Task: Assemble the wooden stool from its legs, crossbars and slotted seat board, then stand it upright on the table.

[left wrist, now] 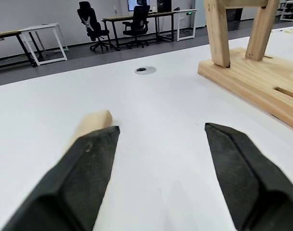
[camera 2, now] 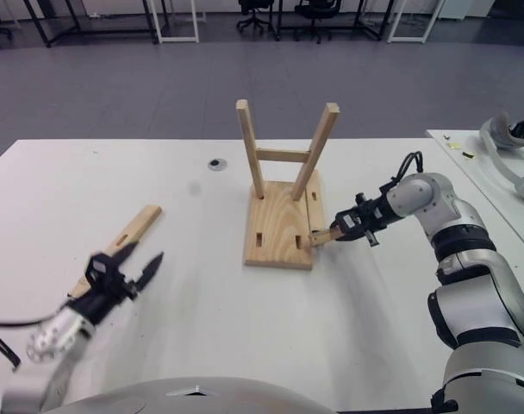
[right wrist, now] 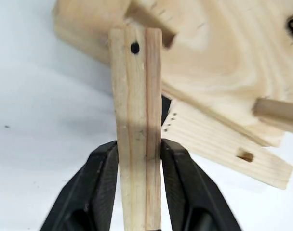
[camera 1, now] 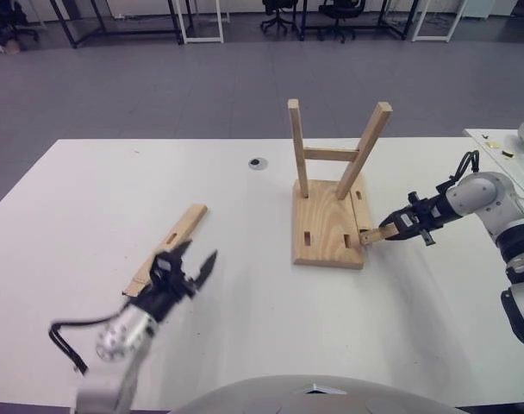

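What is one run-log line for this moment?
left hand: open, by loose pale wooden leg | right hand: shut on short pale wooden bar at edge of flat slotted wooden seat board

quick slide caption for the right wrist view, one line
Right tool shut on a wooden piece, its tip at the seat board edge.

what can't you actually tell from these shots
1. Whether the held bar in the right pincer touches the seat board: too small in the eye views.
2. Part of the loose leg: behind the left pincer, eye views.
3. Tops of the upright legs: cut off by the left wrist view's edge.
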### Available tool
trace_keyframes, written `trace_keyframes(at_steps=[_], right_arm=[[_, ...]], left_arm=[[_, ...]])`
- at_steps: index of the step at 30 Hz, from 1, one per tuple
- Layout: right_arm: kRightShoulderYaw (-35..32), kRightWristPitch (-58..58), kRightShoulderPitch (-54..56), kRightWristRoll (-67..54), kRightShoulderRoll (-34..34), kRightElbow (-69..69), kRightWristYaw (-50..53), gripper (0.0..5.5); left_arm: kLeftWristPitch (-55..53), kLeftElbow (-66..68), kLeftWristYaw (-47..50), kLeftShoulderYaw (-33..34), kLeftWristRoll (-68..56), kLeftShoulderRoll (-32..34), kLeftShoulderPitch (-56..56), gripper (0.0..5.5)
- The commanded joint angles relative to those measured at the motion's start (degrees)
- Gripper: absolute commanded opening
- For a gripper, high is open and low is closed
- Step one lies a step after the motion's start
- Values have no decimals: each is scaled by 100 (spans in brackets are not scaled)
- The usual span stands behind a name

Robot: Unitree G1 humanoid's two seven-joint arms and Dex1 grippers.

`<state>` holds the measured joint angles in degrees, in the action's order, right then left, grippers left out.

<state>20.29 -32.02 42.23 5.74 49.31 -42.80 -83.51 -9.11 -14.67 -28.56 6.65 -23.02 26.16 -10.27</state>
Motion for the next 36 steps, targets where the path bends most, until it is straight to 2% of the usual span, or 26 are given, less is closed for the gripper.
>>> trace_keyframes(at_steps=[1,5,7,10,13,24,35,36], right_arm=[[-552,1747,-56,-1274,173,2087,-507,130],[-878,2588,-90,-1147,-452,3729,912,130],[-898,2629,-211,-847,-621,4239,1493,130],[-729,1789,-109,201,-724,4322,2377,130],[-590,1315,-76,812,-950,4278,3012,130],[-75,1173,-417,1261,-1493,4583,3443,130],[-137,1538,-364,1498,-1548,4573,3697,130],[-132,1558,-364,1489,-1557,4588,3705,130]], left_arm=[[-1040,192,-439,308,-992,388,1639,326],[-2411,-455,180,169,-2056,38,2787,326],[-3226,-802,214,-16,-2477,221,2950,326],[-4449,-917,445,-139,-3067,433,3207,326],[-5046,-888,734,-29,-3573,272,3401,326],[-5362,-684,1806,48,-4056,-512,3893,326],[-5554,-947,2196,-53,-3916,-546,3564,326],[-5525,-930,2231,-56,-3863,-570,3565,307]])
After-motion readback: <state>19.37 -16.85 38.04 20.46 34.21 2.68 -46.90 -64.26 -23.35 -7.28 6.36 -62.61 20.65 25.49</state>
